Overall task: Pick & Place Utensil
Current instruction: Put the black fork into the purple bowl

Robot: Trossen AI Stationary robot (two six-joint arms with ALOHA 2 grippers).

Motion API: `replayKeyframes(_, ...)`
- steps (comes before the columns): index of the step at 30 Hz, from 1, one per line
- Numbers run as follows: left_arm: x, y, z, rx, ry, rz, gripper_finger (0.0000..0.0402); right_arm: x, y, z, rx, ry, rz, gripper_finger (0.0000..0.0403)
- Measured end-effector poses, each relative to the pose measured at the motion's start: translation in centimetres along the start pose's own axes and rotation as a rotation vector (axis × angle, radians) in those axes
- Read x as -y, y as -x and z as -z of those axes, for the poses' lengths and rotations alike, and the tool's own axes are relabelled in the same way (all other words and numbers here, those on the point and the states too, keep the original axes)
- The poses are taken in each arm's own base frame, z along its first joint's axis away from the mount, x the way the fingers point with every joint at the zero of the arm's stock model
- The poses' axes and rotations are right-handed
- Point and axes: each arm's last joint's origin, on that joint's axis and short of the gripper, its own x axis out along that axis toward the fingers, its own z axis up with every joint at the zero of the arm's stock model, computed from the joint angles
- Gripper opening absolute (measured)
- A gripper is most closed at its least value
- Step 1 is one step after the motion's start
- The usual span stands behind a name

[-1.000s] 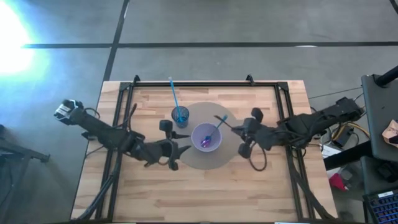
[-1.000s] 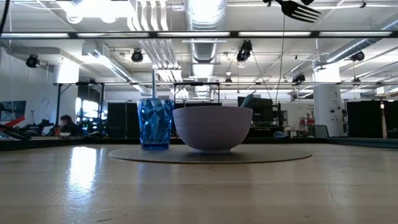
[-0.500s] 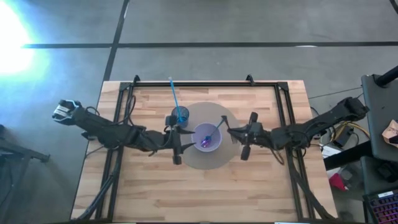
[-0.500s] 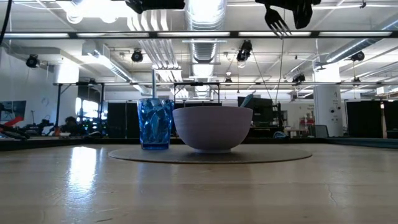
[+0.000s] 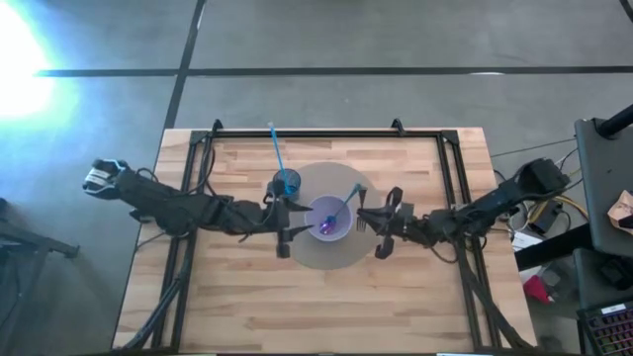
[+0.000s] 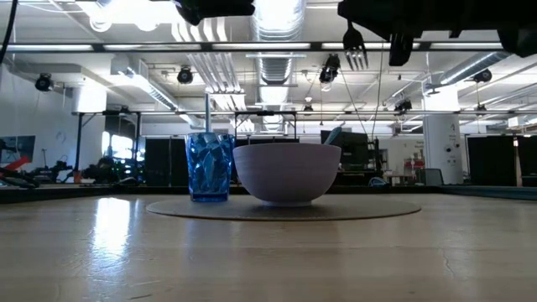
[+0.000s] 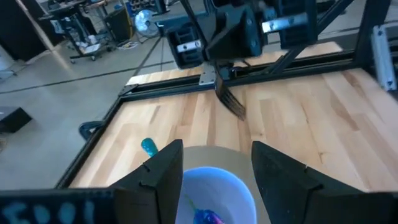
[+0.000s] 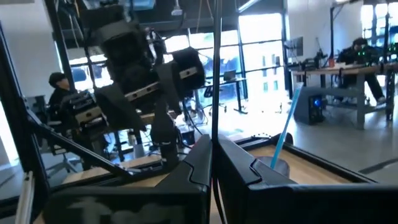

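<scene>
High view: we see the right gripper (image 5: 372, 223) just beside the right edge of the pale bowl (image 5: 327, 219), and it holds a dark fork (image 5: 362, 220) with the tines pointing down beside the bowl. The bowl stands on a round mat (image 5: 341, 252) together with a blue cup (image 5: 287, 183) that has a blue straw (image 5: 276, 148) in it. A utensil with a blue handle (image 5: 341, 207) already lies in the bowl. The left gripper (image 5: 293, 225) waits at the left edge of the bowl.

Low view: the fork (image 6: 356, 49) hangs with the tines down, well above the table and to the right of the bowl (image 6: 287, 173). So we judge that the carrying step is in hand and the fork is not yet placed.

Left wrist view: our left fingers (image 7: 160, 177) stand wide apart and hold nothing; the bowl (image 7: 214, 190) is between them and below. Across the table the fork (image 7: 231, 100) points down from the other arm.

Right wrist view: the two fingers (image 8: 194, 169) are closed narrow on a thin dark shaft (image 8: 216, 74), which we take for the handle of the fork. The left arm is opposite.

For the next move, we think the two grippers must come together over the bowl to pass the fork to the left one, and only then the right fingers should open. Care is needed not to knock the bowl.
</scene>
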Motion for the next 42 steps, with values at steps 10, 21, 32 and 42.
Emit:
replayKeyframes(10, -1.6, -0.8, -0.5, 0.075, 0.055, 0.167, 0.0186, -1.6, -3.2, 1.3, 0.06, 0.08, -0.05, 0.0011)
replayKeyframes(21, -2.3, -0.9, -0.9, 0.126, 0.038, 0.151, 0.0186, -1.7, -4.9, 2.9, 0.026, 0.171, -0.113, 0.0011)
replayKeyframes(32, -3.1, -2.0, -0.9, 0.17, 0.049, 0.187, 0.0186, -1.0, -5.5, 3.4, 0.014, 0.184, -0.162, 0.0011)
replayKeyframes(42, -2.6, -4.3, 0.0, 0.199, 0.054, 0.19, 0.0186, -0.8, -5.9, 3.4, 0.016, 0.187, -0.152, 0.0011)
